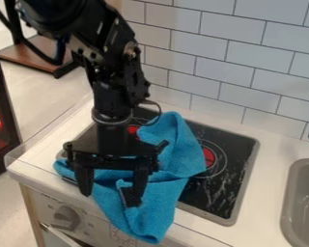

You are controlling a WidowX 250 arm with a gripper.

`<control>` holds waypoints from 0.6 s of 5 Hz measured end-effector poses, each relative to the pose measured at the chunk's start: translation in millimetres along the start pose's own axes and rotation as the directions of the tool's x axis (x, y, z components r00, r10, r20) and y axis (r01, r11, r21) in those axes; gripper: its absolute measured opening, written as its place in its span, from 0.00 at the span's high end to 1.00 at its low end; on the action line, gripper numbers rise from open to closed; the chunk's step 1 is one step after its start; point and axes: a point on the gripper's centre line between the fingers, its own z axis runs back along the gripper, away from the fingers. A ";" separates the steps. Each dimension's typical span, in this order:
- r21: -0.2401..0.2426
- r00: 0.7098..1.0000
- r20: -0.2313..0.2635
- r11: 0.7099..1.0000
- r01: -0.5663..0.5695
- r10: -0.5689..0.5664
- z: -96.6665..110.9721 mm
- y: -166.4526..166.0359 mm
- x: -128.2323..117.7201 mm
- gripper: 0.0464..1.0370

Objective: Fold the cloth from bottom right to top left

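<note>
Gripper [109, 195]: points down over the cloth's lower left part, fingers spread well apart; whether the tips touch the fabric, I cannot tell.
Arm [112, 99]: comes in from 11 o'clock, upright above the gripper, hiding some of the cloth's upper left.
Cloth [183, 159]: blue, rumpled, mostly across the left and middle of the stove.
Long axis: from just past 12 o'clock down to 6, with a rounded end at the top and a narrowing one at the bottom.
Side ends: one lobe reaches toward 9 o'clock behind the gripper; a blunt bend faces 3 o'clock.
Cloth edges: the 6 o'clock end crosses the stove's near rim and hangs over the counter's front edge; a small raised fold sits beside the finger nearer 3 o'clock.
Stove [225, 195]: its black top is bare from the cloth's 3 o'clock side to the grey rim, apart from a red burner [208, 157] just beside the cloth.
Counter [263, 193]: a white strip between stove and sink [287, 198], the sink at 3 o'clock.
Wall [228, 58]: tiled, bounding the counter from 12 to 2 o'clock.
Knob [66, 218]: on the front panel, 8 o'clock from the gripper.
</note>
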 end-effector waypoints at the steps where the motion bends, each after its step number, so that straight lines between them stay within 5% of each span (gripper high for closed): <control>1: -0.029 1.000 0.017 0.999 0.027 -0.026 -2.3 -9.0 -3.1 0.04; 3: -0.002 1.000 0.027 1.000 0.009 -0.008 -15.4 -8.5 0.9 0.04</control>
